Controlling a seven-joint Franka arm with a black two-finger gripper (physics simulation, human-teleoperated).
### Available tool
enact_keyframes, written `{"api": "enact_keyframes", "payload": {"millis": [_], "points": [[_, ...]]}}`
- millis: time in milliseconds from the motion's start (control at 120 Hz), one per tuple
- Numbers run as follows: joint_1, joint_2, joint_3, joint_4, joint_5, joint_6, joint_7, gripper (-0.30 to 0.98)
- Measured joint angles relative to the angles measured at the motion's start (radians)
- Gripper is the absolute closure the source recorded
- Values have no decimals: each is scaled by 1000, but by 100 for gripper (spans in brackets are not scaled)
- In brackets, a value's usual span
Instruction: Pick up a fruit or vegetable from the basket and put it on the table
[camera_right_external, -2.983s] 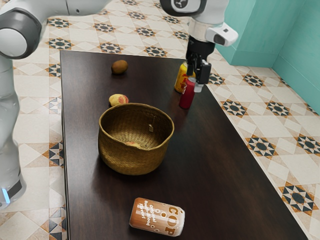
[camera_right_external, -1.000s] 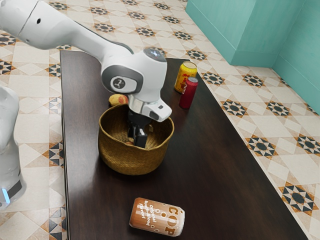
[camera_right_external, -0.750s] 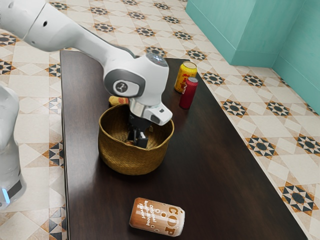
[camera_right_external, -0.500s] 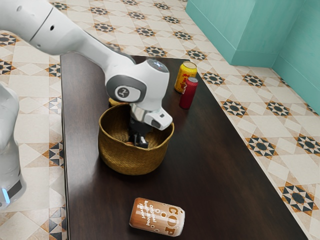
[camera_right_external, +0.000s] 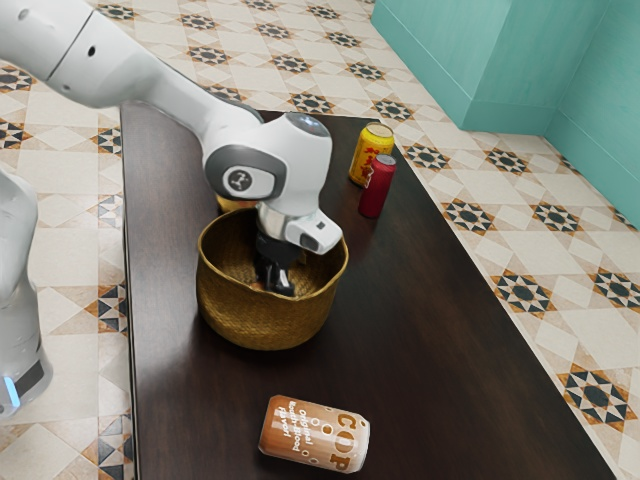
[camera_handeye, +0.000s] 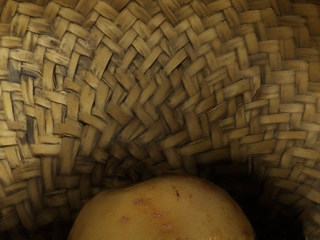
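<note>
The task looks to be around its middle, at the picking stage. The reach is done: the arm bends over the table, and the claw is down inside the woven basket, below the rim. The pick itself I cannot confirm. In the wrist view a pale brown, smooth-skinned vegetable, which I take for a potato, sits right under the hand, with the basket's weave around it. So the task's thing is inside the basket, at the claw or very near it. Whether the claw is open or closed on it I cannot tell, as the basket wall and the dark inside hide too much.

What is left, as I judge it: make sure of the grip, lift the potato straight up past the rim, carry it sideways, set it down on bare table and let go. The dark stretch on the exterior view's right of the basket, short of the red can and the yellow can, seems a fair place for it. A round, smooth potato could slip on the way up or roll once released, so a low, gentle set-down is called for. The placing half is all undone
</note>
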Motion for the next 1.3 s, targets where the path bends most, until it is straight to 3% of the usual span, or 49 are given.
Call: {"api": "enact_keyframes", "payload": {"millis": [333, 492, 600, 725, 842, 950, 1100, 1300], "points": [[2, -13, 9, 152, 55, -114, -7, 33], [-2, 4, -2, 407, 110, -216, -9, 33], [-11, 117, -54, 650, 153, -290, -9, 34], [-36, 348, -100, 933, 194, -357, -8, 36], [-52, 503, -105, 1088, 221, -401, -7, 37], [-41, 556, -106, 1140, 239, -427, -7, 37], [-52, 565, -104, 1148, 267, -443, -7, 13], [-54, 559, -106, 1150, 287, -448, -15, 3]]}}
